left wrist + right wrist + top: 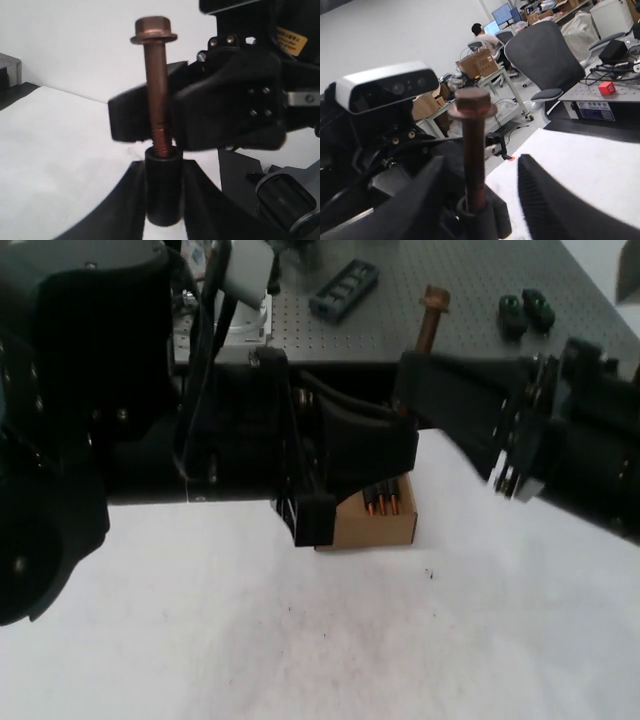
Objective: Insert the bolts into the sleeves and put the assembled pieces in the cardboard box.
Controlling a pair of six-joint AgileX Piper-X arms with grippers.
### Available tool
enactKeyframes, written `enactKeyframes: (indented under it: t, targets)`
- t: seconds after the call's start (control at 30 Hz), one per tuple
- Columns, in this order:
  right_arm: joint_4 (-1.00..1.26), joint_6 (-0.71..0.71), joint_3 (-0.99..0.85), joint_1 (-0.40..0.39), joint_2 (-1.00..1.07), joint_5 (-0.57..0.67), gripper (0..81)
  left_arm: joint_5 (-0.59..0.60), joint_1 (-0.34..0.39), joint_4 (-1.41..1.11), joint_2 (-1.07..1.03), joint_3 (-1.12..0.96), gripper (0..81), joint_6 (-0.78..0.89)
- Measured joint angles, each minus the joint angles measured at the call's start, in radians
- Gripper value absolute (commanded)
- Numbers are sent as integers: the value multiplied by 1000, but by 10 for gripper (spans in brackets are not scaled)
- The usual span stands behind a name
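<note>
A copper-coloured, hex-flanged metal bolt stands upright above the white, paper-covered surface. Its long axis is vertical, with the head on top. The threaded tip is entering the open mouth of a matte black cylindrical sleeve.

The left end effector is closed on the sleeve, its smooth black fingers pressing both sides of it. The right end effector brackets the bolt's plain shank higher up. Its fingers are parted, and a bare gap shows between the shank and one pad.

Below the two arms, a small brown cardboard box sits on the white sheet. It holds three copper-tipped dark pieces side by side, their ends facing the near side. Beyond the sheet lies a grey perforated metal plate.
</note>
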State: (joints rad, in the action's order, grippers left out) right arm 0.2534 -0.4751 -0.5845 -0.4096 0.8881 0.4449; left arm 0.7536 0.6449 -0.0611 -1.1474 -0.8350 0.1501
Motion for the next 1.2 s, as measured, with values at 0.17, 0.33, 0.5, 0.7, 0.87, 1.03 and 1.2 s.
enactKeyframes:
  t: [0.17,0.33,0.5,0.7,0.87,1.03,1.2]
  targets:
    - [-10,-2,0,32,-7,0,435,-82,0,-2,0,0,6,-2]
    - [-9,-2,0,82,-39,19,435,-114,0,-25,-8,0,6,-33]
    - [-76,17,0,131,-82,31,435,-152,0,-109,-39,0,6,-25]
    - [-304,130,0,242,-169,-44,435,-297,-2,-143,-128,-37,6,50]
    - [-420,157,0,301,-183,-84,435,-506,-34,-36,-448,-327,6,181]
    - [-481,161,0,345,-183,-116,432,-577,-51,279,-791,-692,6,200]
    - [-498,165,0,366,-186,-123,429,-635,-54,530,-1017,-953,6,176]
